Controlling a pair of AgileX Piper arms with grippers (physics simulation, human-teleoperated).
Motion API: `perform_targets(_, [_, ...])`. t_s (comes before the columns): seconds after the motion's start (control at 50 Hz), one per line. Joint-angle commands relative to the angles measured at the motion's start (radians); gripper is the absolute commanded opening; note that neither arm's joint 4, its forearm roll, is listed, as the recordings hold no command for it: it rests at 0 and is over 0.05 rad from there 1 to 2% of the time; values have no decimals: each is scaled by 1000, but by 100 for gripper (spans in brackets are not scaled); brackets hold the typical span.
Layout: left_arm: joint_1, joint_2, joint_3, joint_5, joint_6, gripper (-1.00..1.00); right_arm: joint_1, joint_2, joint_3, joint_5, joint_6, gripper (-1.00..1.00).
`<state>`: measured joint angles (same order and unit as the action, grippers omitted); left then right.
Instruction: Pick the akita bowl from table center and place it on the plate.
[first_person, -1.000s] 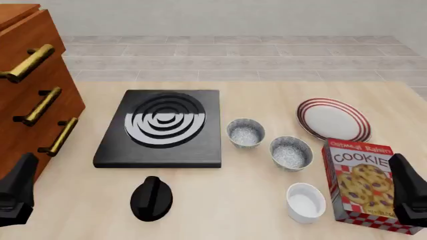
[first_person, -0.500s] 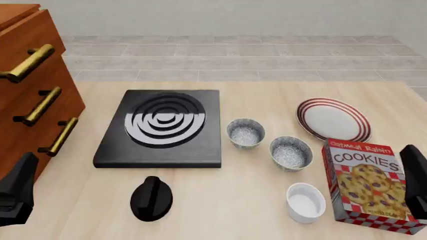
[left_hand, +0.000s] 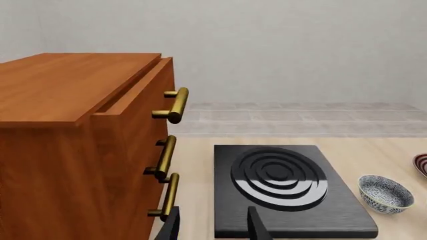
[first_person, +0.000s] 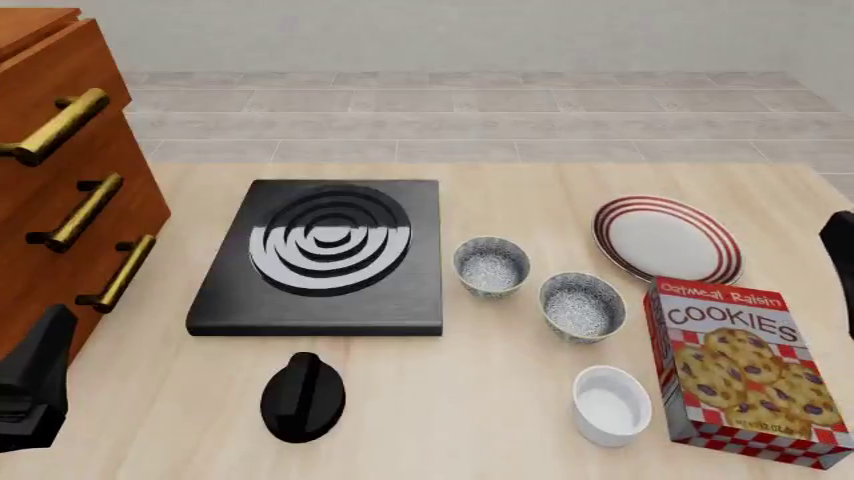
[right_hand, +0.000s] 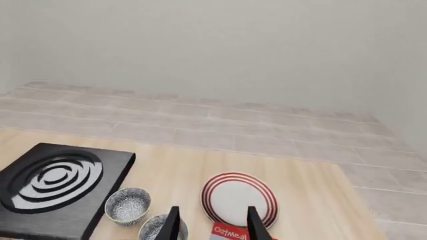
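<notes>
front view counts out the table (first_person: 441, 440): two speckled bowls, one plate, one white ramekin (first_person: 611, 404), one cookie box (first_person: 747, 372), one black burner slab (first_person: 324, 255), one black knob-shaped item (first_person: 303, 397), and one wooden drawer unit (first_person: 60, 190) with three brass handles at the left edge. the akita bowl (first_person: 491, 266) sits near the table's middle, just right of the burner slab, upright and empty. the second speckled bowl (first_person: 582, 305) stands just beside it, nearer the camera and to the right, apart from it. the plate (first_person: 666, 240) lies flat further right and further back, close to the second bowl and just behind the cookie box, with nothing on it. the ramekin is in front of the second bowl, next to the box.

the left gripper (left_hand: 212, 227) shows two dark fingers parted with nothing between them, low beside the drawer unit and pointing over the burner slab. the right gripper (right_hand: 210, 225) also has its two fingers spread and empty, high above the table's right side; below it lie both bowls, the plate and the top edge of the box. in the front view only a dark sliver of the right arm shows at the right edge.
</notes>
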<state>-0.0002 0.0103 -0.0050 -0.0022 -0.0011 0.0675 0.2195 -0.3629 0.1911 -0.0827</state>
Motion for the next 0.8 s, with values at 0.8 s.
perform_targets(0.8, [-1,0,0,0,1,100,450,884,-602,396,-283,100])
